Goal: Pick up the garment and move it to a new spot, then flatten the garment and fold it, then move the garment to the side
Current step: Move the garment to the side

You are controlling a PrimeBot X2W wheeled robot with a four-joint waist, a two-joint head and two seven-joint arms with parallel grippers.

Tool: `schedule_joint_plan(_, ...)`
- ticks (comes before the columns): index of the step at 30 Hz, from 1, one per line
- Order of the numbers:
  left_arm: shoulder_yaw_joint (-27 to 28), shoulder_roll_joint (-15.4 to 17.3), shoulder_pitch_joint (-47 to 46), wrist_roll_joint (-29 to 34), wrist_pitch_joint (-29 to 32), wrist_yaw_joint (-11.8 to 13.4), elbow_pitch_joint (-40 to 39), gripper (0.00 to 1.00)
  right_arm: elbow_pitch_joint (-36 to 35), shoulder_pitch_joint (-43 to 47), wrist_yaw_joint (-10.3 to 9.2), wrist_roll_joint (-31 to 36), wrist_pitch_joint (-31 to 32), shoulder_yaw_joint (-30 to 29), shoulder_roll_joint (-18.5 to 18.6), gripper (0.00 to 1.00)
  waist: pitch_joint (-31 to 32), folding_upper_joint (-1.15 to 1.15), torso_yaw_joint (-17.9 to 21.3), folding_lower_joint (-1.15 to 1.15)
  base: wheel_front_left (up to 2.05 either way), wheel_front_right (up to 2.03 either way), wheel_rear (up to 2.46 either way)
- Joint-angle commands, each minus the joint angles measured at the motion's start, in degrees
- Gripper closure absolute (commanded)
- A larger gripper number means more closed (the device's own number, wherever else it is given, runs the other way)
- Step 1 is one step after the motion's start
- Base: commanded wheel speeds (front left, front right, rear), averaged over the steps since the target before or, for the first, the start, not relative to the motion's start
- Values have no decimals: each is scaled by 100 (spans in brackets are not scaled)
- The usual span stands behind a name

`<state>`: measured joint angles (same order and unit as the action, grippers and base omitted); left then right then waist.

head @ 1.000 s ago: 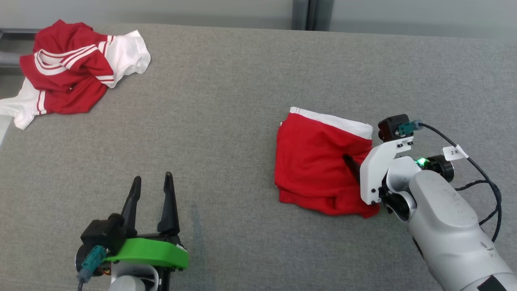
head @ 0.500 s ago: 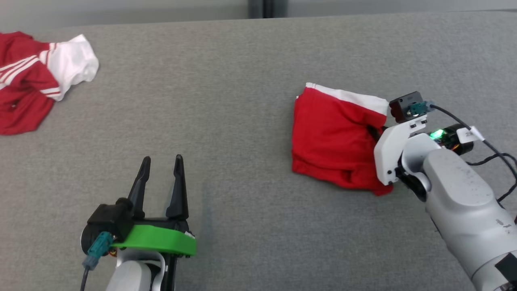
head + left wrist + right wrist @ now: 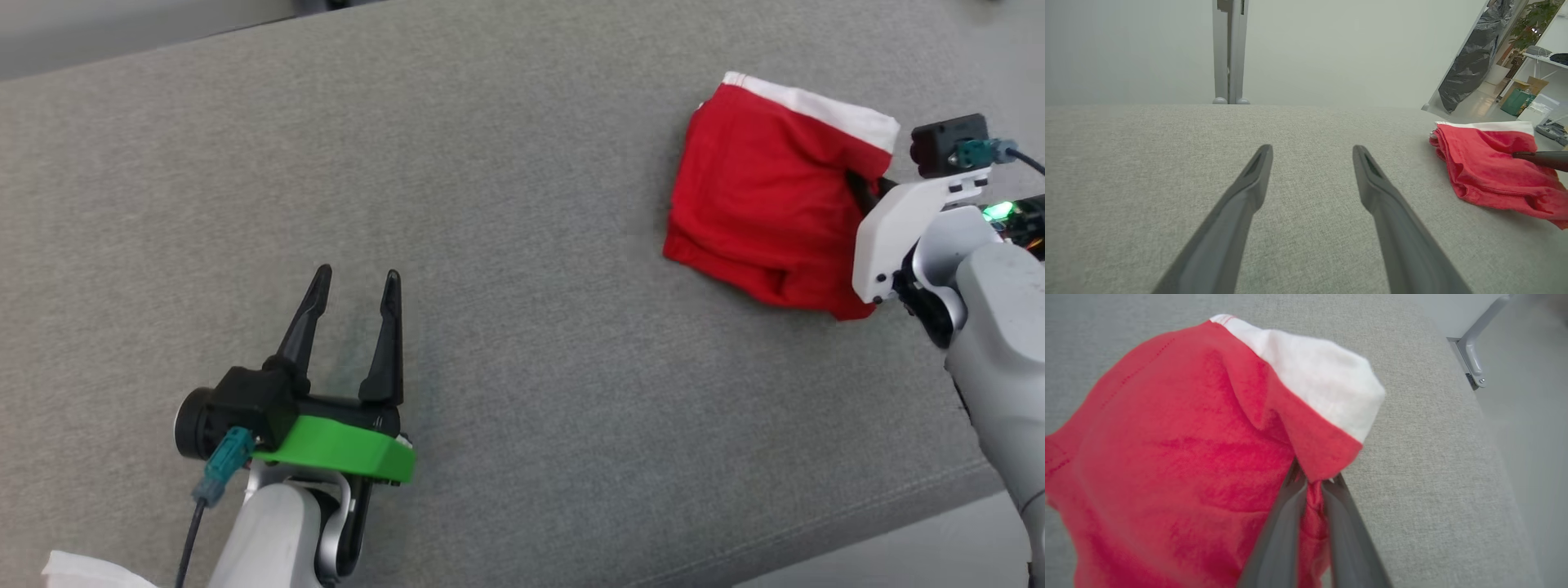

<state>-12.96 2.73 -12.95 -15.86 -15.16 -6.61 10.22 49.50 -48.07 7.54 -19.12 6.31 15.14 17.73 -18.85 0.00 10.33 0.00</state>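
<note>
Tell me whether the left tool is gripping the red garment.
No, the left tool stands open over the grey surface, and the red garment lies apart from it at that view's right.

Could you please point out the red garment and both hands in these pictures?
red garment (image 3: 759, 212), head view, on its red top layer.
left hand (image 3: 358, 273), head view, midway between its open fingertips.
right hand (image 3: 1314, 475), right wrist view, midway between fingertips pinching the garment.

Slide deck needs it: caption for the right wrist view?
Right gripper, fingers shut on a fold of the red-and-white garment, grey fabric surface beneath.
</note>
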Motion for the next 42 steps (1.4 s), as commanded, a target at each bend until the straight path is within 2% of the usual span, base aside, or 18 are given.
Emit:
schedule_joint_plan(1,2,31,-117,75,2,-29,5,0,43,-115,-10,-12,-49,-56,47,100,-387,0,381,0,0,0,0)
schedule_joint_plan(6,-77,50,-227,109,2,-55,-34,0,176,-397,-10,111,-58,-164,241,100,-543,0,238,0,0,0,0)
schedule_joint_plan(17,-65,52,-353,159,1,-81,-284,0,620,-1320,-10,524,54,-291,910,100,-992,0,-454,0,0,0,0)
schedule_joint_plan(23,-65,41,-372,146,1,-87,-346,0,926,-1703,-10,767,-223,-390,1108,98,-1125,0,-665,0,0,0,0)
schedule_joint_plan(24,-56,39,-368,144,1,-85,-347,0,985,-1754,-10,802,-321,-432,1136,84,-1136,0,-680,0,0,0,0)
schedule_joint_plan(25,-47,38,-364,146,1,-78,-346,0,1054,-1774,-10,843,-385,-478,1159,55,-1141,0,-688,0,0,0,0)
schedule_joint_plan(26,-41,37,-362,151,1,-79,-344,0,1123,-1798,-10,910,-498,-528,1158,0,-1141,0,-694,0,0,0,0)
schedule_joint_plan(35,68,31,-308,169,1,-82,-306,0,1385,-1769,-10,1395,-1259,-915,827,0,-968,0,-597,0,0,0,0)
schedule_joint_plan(42,190,65,-452,197,1,-87,-208,0,1362,-1636,-10,1625,-1769,-1049,553,0,-561,0,-504,0,0,0,0)
